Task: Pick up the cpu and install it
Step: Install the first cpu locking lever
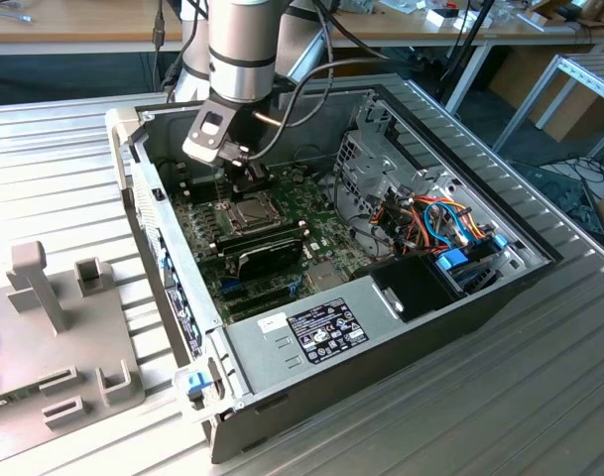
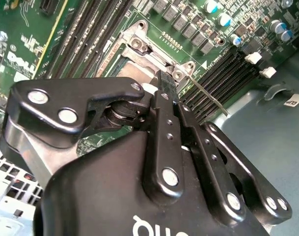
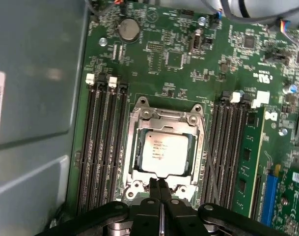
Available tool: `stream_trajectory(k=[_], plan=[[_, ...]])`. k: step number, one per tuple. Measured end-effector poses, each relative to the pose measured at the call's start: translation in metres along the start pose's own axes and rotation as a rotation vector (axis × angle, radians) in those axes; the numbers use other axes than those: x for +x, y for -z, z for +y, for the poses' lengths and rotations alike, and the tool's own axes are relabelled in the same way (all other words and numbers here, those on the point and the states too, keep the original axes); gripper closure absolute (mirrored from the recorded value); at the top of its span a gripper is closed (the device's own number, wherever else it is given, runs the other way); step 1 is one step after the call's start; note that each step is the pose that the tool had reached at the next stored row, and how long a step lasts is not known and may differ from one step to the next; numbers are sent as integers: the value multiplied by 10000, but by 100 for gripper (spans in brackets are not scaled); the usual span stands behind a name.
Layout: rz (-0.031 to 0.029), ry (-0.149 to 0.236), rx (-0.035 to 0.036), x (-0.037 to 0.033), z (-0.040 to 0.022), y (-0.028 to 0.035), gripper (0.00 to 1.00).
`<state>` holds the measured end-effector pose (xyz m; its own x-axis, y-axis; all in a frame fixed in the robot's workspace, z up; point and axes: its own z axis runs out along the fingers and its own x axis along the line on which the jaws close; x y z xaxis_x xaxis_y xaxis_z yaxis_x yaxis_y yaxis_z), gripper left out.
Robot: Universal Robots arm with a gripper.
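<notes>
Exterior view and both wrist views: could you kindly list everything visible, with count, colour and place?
computer case: one, black and grey, open, on the table
table: one, grey slatted metal, under the case
motherboard: one, green, inside the case
socket frame: one, silver, mid-board
cpu: one, silver-grey, lying within the socket frame
memory slots: two banks, black, either side of the socket frame
coin cell: one, silver, on the motherboard
cables: a bundle, orange, blue and red, inside the case on the exterior view's right
fixture: one, grey, on the table at the exterior view's left
arm: one, silver and black, above the case
gripper: one, black, fingers shut, at the socket frame's edge beside the cpu
</notes>
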<state>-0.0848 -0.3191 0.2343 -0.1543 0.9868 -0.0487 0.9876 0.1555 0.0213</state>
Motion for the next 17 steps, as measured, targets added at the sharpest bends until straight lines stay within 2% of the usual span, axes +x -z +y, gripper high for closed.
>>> stream_trajectory(k=[2, 3, 5, 9, 17], plan=[[10, 429, -21, 0, 0, 0, 89], [17, 767, -37, 0, 0, 0, 89], [25, 1132, -56, 0, 0, -1, 89], [51, 2345, -115, 0, 0, 0, 89], [86, 3972, -194, 0, 0, 0, 89]])
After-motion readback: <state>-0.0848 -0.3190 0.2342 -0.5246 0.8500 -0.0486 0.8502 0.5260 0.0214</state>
